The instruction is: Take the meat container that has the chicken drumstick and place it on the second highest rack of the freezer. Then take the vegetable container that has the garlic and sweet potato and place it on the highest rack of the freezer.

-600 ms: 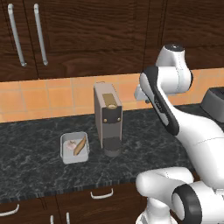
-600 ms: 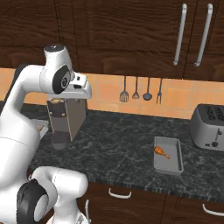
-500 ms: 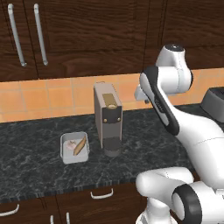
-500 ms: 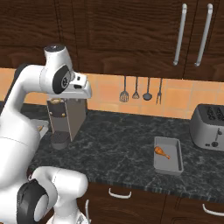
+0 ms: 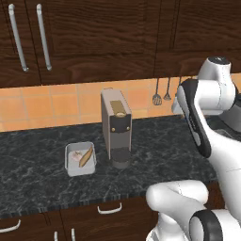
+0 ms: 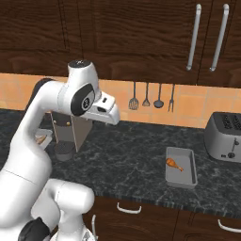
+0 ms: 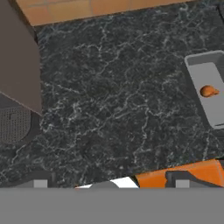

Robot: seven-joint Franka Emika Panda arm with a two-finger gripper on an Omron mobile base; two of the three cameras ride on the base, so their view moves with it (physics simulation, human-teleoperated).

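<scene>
Right of centre on the dark counter (image 6: 136, 160) in the right base view sits the meat container (image 6: 181, 172), a grey tray with one chicken drumstick (image 6: 173, 164) in its left half; my first target; nothing lifted yet. Gripper (image 7: 111, 186) hangs high over bare counter, its jaws spread wide and empty; in the hand view the meat container (image 7: 209, 89) sits at the right edge, mid-height, so I judge the reach goes toward that side of the frame. Tray's long axis runs near-to-far across the counter in the right base view, top-to-bottom in the hand view; a grip across the short sides looks the likelier fit.

Lower left of the left base view: vegetable container (image 5: 80, 158) holding one sweet potato (image 5: 85, 156) and one garlic (image 5: 74, 156), just left of the coffee machine (image 5: 116, 127); it is well apart from the meat tray, machine between them.

Count: two containers; one drumstick; one potato; one garlic; one toaster (image 6: 227, 136) at the right edge.
</scene>
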